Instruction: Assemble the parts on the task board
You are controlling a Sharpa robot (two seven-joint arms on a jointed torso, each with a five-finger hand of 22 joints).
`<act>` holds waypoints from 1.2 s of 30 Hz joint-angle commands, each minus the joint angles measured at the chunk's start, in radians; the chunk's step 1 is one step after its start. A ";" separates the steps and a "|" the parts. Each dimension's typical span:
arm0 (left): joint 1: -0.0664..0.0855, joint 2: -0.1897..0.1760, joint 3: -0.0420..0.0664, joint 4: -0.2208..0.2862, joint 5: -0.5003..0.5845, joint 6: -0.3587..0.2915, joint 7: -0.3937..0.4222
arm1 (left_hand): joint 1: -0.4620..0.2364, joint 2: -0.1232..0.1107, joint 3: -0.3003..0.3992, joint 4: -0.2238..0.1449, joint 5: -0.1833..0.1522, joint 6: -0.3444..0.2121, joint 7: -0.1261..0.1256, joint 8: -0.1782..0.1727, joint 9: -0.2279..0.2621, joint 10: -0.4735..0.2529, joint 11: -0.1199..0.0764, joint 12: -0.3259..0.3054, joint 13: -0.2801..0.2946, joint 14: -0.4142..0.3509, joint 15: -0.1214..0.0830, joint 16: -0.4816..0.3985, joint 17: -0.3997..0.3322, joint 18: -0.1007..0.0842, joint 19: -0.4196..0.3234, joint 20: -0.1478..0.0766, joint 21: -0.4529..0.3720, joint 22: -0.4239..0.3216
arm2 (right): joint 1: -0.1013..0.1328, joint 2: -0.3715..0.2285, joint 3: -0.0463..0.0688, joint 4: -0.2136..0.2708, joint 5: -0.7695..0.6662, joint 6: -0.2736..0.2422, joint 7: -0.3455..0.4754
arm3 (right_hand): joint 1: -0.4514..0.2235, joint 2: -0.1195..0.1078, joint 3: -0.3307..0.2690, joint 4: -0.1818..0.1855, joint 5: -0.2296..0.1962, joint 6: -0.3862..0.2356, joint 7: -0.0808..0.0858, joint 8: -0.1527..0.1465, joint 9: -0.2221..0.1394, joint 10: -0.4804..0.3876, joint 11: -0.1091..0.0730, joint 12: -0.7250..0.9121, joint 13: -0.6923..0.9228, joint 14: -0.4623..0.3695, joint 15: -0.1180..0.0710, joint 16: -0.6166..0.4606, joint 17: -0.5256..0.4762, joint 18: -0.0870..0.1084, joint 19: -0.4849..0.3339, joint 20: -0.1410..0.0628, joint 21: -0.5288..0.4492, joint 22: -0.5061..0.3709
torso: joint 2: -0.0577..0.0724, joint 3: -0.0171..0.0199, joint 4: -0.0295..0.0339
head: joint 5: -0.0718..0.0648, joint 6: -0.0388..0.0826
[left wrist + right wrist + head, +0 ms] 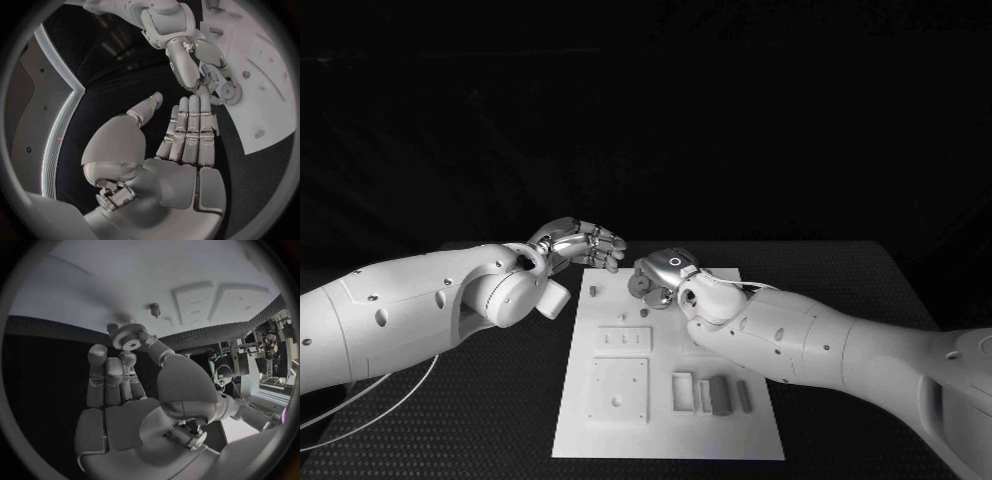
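Pinched in the right robot hand [134,390], between thumb and fingertips, a small toothed gear [130,340] hangs above the upper edge of the white task board [668,420], near an upright peg [154,309]. Grey parts [711,393] lie in the board's lower right. If the pinch loosens, or the gear meets the peg tilted, it could jam or drop and roll onto the dark worktop [516,400]. Left of the board's upper edge, the left robot hand [581,243] hovers holding nothing, its fingers [190,125] straight and close together, thumb apart.
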 commanded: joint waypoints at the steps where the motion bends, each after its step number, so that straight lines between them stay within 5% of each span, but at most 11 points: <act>1: 0.001 0.003 0.001 0.001 -0.005 0.006 0.012 | -0.002 0.006 -0.006 -0.001 -0.005 -0.006 -0.003 -0.005 0.002 -0.009 0.000 -0.004 0.002 0.005 0.002 -0.004 0.002 0.005 0.000 0.000 -0.005 0.002 | -0.002 0.006 -0.001 0.000 -0.010 0.006 0.003 | 0.003 -0.009 0.007 0.001 0.006 0.126 0.005 -0.005 -0.001 -0.009 -0.004 0.004 -0.001 0.000 -0.008 -0.005 -0.002 0.046 0.001 -0.010 -0.001 0.015 | 0.000 0.0006 0.0000 | 0.001 0.000; 28: 0.002 0.006 0.001 -0.001 -0.006 0.007 0.009 | -0.003 0.005 -0.006 -0.001 -0.005 -0.006 -0.003 -0.005 0.002 -0.010 0.000 -0.004 0.003 0.005 0.002 -0.006 0.003 0.005 0.000 0.000 -0.006 0.003 | -0.005 0.019 -0.006 -0.043 0.017 0.057 0.023 | -0.001 -0.017 0.006 0.002 0.005 0.120 0.007 -0.011 -0.004 -0.012 -0.002 0.002 -0.005 -0.001 -0.006 -0.010 -0.002 0.046 -0.001 -0.010 -0.006 0.014 | 0.000 0.0007 0.0000 | -0.001 -0.004; 36: 0.002 0.009 0.001 -0.001 -0.006 0.010 0.005 | -0.003 0.005 -0.006 -0.001 -0.005 -0.006 -0.003 -0.005 0.002 -0.010 0.000 -0.004 0.004 0.005 0.002 -0.007 0.004 0.005 0.000 0.000 -0.007 0.003 | -0.005 0.023 -0.007 -0.044 0.032 0.059 0.036 | -0.006 -0.035 0.009 0.007 0.005 0.076 0.023 -0.040 -0.020 -0.028 0.013 0.000 -0.011 -0.012 0.007 -0.017 -0.001 0.046 -0.007 -0.005 -0.018 0.013 | 0.000 0.0012 -0.0001 | 0.004 -0.005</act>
